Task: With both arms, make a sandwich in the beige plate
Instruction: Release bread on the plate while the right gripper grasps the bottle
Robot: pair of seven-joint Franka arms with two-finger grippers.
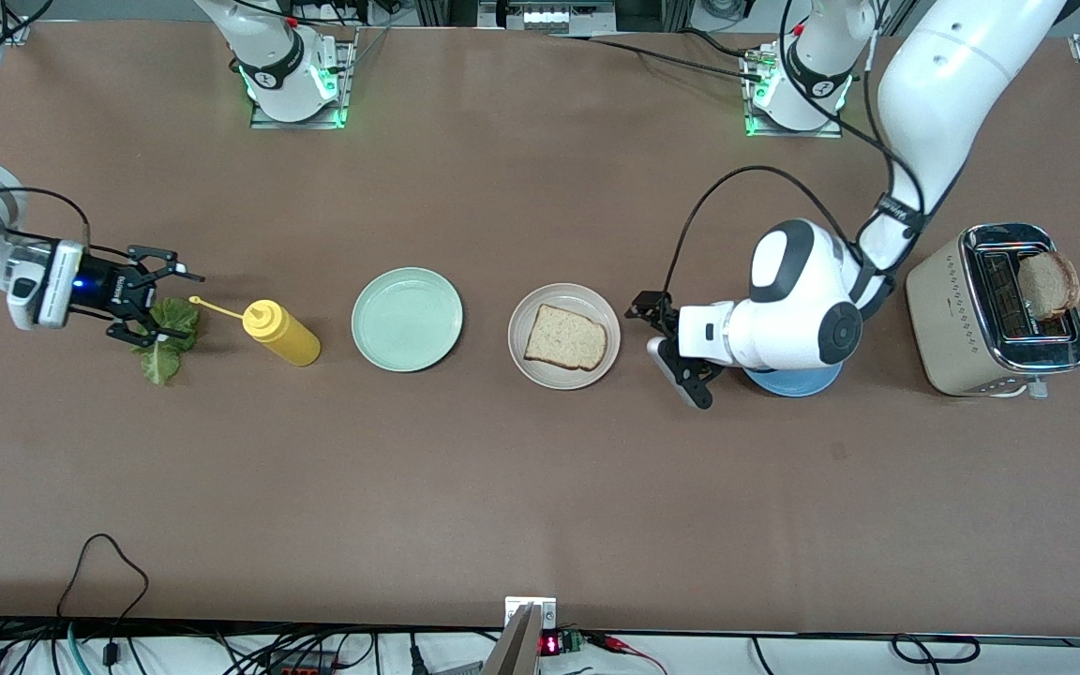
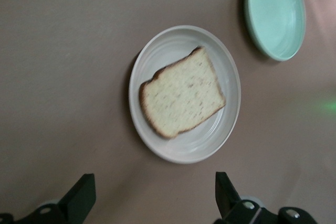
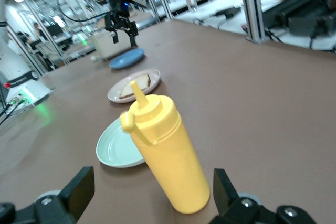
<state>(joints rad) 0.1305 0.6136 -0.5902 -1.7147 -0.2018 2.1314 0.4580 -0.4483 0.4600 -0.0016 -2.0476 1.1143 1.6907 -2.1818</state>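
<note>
The beige plate [image 1: 532, 309] [image 2: 157, 56] holds one slice of bread [image 1: 565, 337] [image 2: 181, 99] lying flat. My left gripper [image 1: 664, 343] [image 2: 153, 195] hangs open and empty over the table beside that plate, toward the left arm's end. A green lettuce leaf [image 1: 165, 342] lies on the table toward the right arm's end. My right gripper [image 1: 184, 305] [image 3: 152, 195] is open over it, with nothing between its fingers. Another bread slice [image 1: 1048, 284] stands up out of the toaster [image 1: 957, 319].
A yellow squeeze bottle [image 1: 282, 333] [image 3: 165, 145] stands between the lettuce and a mint-green plate [image 1: 407, 319] [image 3: 113, 150] [image 2: 275, 14]. A blue plate [image 1: 793, 380] [image 3: 126, 59] lies under the left arm's wrist, beside the toaster.
</note>
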